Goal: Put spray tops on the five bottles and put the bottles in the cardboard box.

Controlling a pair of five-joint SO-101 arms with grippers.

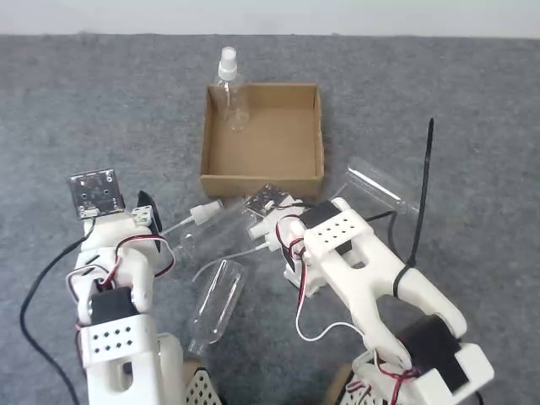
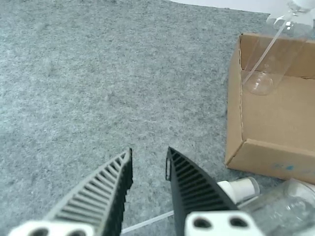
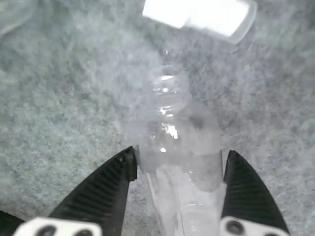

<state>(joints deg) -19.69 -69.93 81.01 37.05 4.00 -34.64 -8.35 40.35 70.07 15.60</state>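
1. The grey bench point(image 1: 101, 101) carries the cardboard box point(image 1: 261, 179), open side up, ahead of both arms.
2. The right gripper point(image 3: 180, 152) has its jaws released, spread to either side of an uncapped bottle point(image 3: 172, 132) lying in front of the box.
3. The left gripper point(image 2: 148, 151) hangs over bare bench near the box, jaws slightly parted and grasping nothing.
4. A capped bottle point(image 1: 232, 93) leans in the box's far corner; a second bare bottle point(image 1: 380, 186) lies just right of the box, and a third bare bottle point(image 1: 215, 304) between the arms.
5. A loose spray top point(image 3: 206, 14) lies just past the straddled bottle's neck.
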